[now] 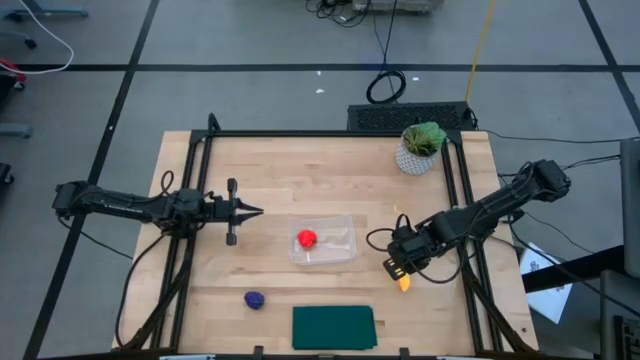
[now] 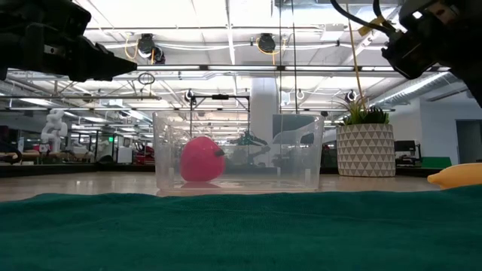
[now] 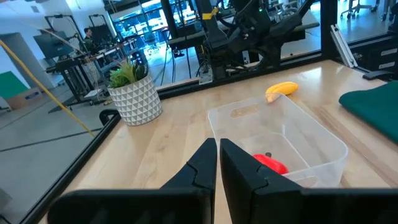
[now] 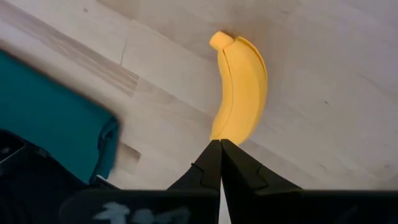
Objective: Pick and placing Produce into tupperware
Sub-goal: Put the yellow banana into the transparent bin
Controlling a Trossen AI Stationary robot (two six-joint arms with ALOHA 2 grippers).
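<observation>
The clear tub (image 1: 322,241) stands mid-table, and the red round piece (image 1: 306,238) lies inside it, also seen in the low view (image 2: 201,159). The yellow banana (image 1: 403,283) lies flat on the wood to the tub's right. The dark purple lump (image 1: 255,299) lies near the front edge, left of the green mat. My right gripper (image 4: 221,144) is shut and hangs above the banana (image 4: 239,93), clear of it in the low view (image 2: 429,38). My left gripper (image 1: 252,211) is shut, raised left of the tub (image 3: 280,134).
A dark green mat (image 1: 333,327) lies at the near edge, in front of the tub. A leafy plant in a white pot (image 1: 420,148) stands at the far right. Black rails (image 1: 190,210) run along both table sides. Bare wood shows between the tub and the left gripper.
</observation>
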